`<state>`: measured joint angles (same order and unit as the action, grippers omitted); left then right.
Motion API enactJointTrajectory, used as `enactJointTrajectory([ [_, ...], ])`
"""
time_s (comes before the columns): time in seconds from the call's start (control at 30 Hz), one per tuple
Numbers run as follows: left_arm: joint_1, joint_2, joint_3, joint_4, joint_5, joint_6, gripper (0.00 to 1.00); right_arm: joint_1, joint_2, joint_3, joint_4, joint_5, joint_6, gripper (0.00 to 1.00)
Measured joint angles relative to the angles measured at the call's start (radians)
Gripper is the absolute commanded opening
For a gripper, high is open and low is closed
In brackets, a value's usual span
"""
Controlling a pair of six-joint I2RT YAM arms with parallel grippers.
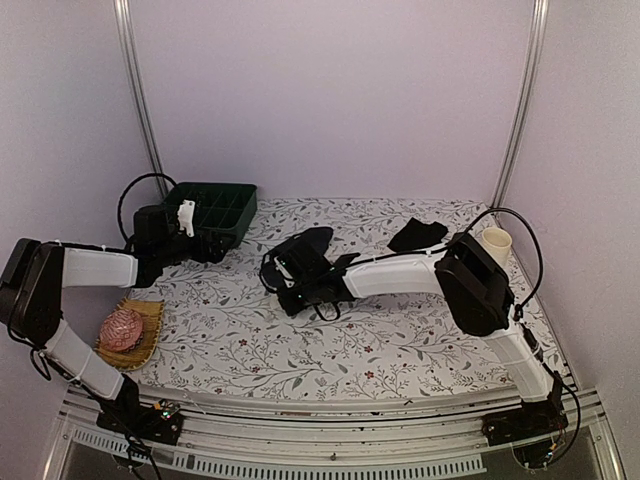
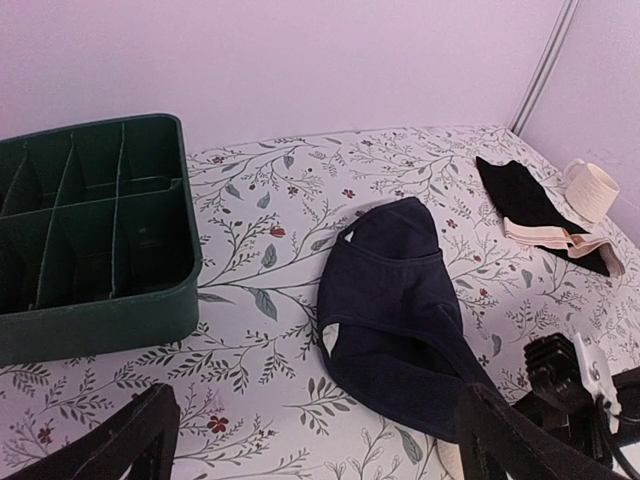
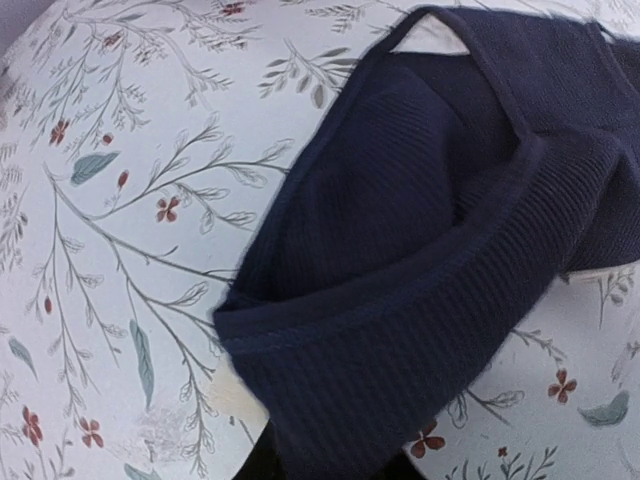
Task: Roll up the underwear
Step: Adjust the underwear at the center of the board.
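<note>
Right claw [image 1: 284, 276]: clamped on the near edge of the navy underwear [image 2: 390, 310]. My own wrist view shows the ribbed cloth bunched into a thick fold that runs down between my fingers, which are mostly hidden under it. From the left wrist view, a strip of that edge is drawn taut toward my right claw, while the rest of the garment lies flat on the floral table cloth [image 1: 250, 335], near the middle.

Left claw [image 2: 318, 412]: fingers wide apart, holding nothing, hovering over the cloth just beside the dark green compartment tray [image 2: 100, 300] at the far left. It faces the navy underwear.

Other garments: black underwear [image 2: 520, 195] lies at the far right. Cream-beige underwear [image 2: 562, 238] with a brownish band lies across its near end, touching it. Both are well apart from my claws.

Cream cup [image 2: 592, 188] stands beside them near the right wall. Pink knitted ball [image 1: 122, 328] sits in a woven dish [image 1: 152, 318] at the near left.
</note>
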<state>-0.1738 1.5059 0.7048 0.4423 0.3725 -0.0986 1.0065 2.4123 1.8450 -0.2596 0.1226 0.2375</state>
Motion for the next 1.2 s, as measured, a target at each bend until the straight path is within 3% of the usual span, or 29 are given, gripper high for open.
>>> enactJointTrajectory([
  [0.07,0.000,0.000,0.000,0.000,0.000,0.000,0.98,-0.001,0.000,0.000,-0.001,-0.003,-0.002,0.02],
  [0.23,0.000,0.000,0.000,0.000,0.004,0.000,0.98,-0.003,-0.018,0.000,-0.025,0.017,-0.026,0.01],
  [0.4,0.000,0.000,0.000,0.000,0.005,0.000,0.98,0.006,-0.068,0.078,-0.174,0.167,-0.135,0.01],
  [0.53,0.000,0.000,0.000,-0.001,0.005,0.000,0.98,0.033,-0.151,0.097,-0.239,0.409,-0.329,0.01],
  [0.7,0.000,0.000,0.004,-0.004,0.004,0.000,0.99,0.119,-0.229,-0.035,-0.253,0.671,-0.611,0.01],
  [0.87,0.000,0.001,0.010,-0.008,0.004,0.000,0.98,0.256,-0.166,-0.143,-0.424,0.646,-0.730,0.04],
  [0.9,0.000,0.001,0.011,-0.009,0.004,0.000,0.98,0.286,-0.158,-0.155,-0.455,0.621,-0.734,0.20],
  [0.97,0.000,0.005,0.014,-0.011,0.003,0.000,0.98,0.332,-0.158,-0.159,-0.515,0.582,-0.732,0.61],
  [1.0,0.000,0.007,0.016,-0.012,0.003,0.000,0.99,0.350,-0.158,-0.153,-0.536,0.565,-0.727,0.73],
  [1.07,0.000,0.017,0.021,-0.016,0.002,0.000,0.99,0.378,-0.166,-0.148,-0.568,0.521,-0.711,0.88],
  [1.2,0.000,0.042,0.046,-0.040,0.002,0.005,0.98,0.356,-0.250,-0.176,-0.569,0.431,-0.679,1.00],
])
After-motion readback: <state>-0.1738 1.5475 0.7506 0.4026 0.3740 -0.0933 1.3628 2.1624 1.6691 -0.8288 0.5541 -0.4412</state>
